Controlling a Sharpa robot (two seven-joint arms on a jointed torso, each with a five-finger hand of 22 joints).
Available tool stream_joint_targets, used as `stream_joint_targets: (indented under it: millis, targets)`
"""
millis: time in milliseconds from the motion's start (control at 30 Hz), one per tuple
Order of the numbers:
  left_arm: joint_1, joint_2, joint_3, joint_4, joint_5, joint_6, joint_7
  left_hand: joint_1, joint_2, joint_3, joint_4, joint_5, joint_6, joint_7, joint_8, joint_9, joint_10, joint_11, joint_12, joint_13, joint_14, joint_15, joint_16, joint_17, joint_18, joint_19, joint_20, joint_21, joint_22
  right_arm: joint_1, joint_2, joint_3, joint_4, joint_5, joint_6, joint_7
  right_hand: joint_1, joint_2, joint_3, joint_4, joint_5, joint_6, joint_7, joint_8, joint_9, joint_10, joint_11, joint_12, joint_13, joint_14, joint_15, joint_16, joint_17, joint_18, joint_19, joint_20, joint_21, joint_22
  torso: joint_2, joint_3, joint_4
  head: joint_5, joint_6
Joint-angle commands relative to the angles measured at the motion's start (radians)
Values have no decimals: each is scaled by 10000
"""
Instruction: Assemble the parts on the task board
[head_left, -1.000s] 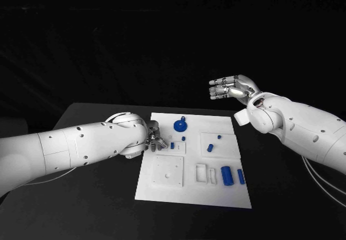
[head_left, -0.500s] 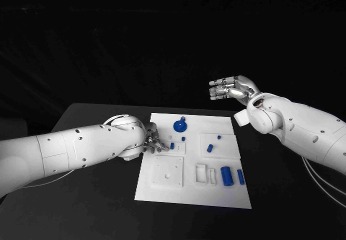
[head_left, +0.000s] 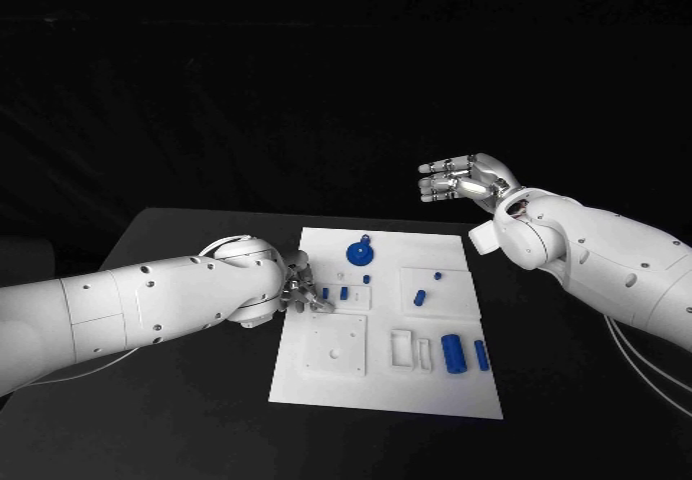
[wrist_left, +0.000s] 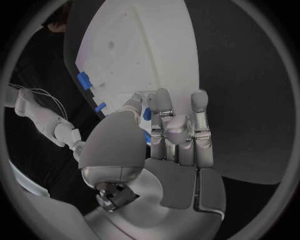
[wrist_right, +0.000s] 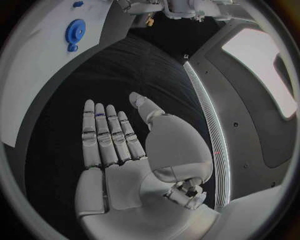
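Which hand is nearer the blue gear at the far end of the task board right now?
Left. The left hand is low at the board's left edge, just short of the blue gear. The right hand is raised open beyond the board's far right corner.

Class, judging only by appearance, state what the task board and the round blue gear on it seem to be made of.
Task board: probably matte white plastic; even, glare-free surface with crisp moulded recesses. Blue gear: likely moulded or printed plastic; uniform saturated colour, fine teeth in the right wrist view, no metallic shine. Neither is certain.

Left hand (head_left: 299, 288) mostly hidden behind its arm; whether it holds a part (wrist_left: 147, 114) is unclear
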Motion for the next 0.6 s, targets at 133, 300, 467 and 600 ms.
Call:
stream_joint_targets:
  millis: [133,300,467,600]
  targets:
    - [-62,-265,-9,351,22,-500,218,-99,-97,-98,30,-82,-302,177,-68,-88,529,99,-417,-164,-206,43,-407,-575,-12,-32,5,-157,152,-30,-26,5,9,-38,163,60,22,75,-113,-9,56,-107,9,-51,-15,-3,33,-23,0,-84,-17,2,11,105,-78,9,-29,-4,0,0,-1,20,43]
    - [-57,-592,162,674,643,-743,963,359,322,-269,-616,-68,-1655,662,-73,-2064,131,430,-2256,-827,-658,237,-1259,-1585,-60,-329,131,-649,16,-42,-38,4,-5,-37,160,53,28,79,-129,-18,61,-117,8,-53,-16,-7,36,-23,0,-104,-15,1,10,107,-80,9,-28,-3,0,2,-11,39,94]
    - [38,-936,554,807,1074,-561,1614,1610,906,-121,-1682,1230,-2658,1100,65,-4025,-819,711,-3483,-1398,-1474,681,-1876,-2101,80,-750,543,-1452,-385,-45,-57,4,-45,-37,155,43,32,89,-145,-28,60,-100,7,-51,-15,-5,33,-23,-1,-107,-17,1,10,109,-82,11,-27,-3,-6,5,-8,21,150]
    - [281,-1108,683,781,1266,-229,1958,2180,995,289,-2360,1218,-2820,1299,91,-5149,-1221,903,-4007,-1413,-1676,815,-2011,-2362,162,-771,662,-1777,-492,-46,-77,4,-80,-36,145,41,32,89,-145,-28,60,-100,7,-51,-15,-5,33,-23,-1,-107,-17,1,10,109,-82,11,-27,-3,-6,7,-5,43,203]
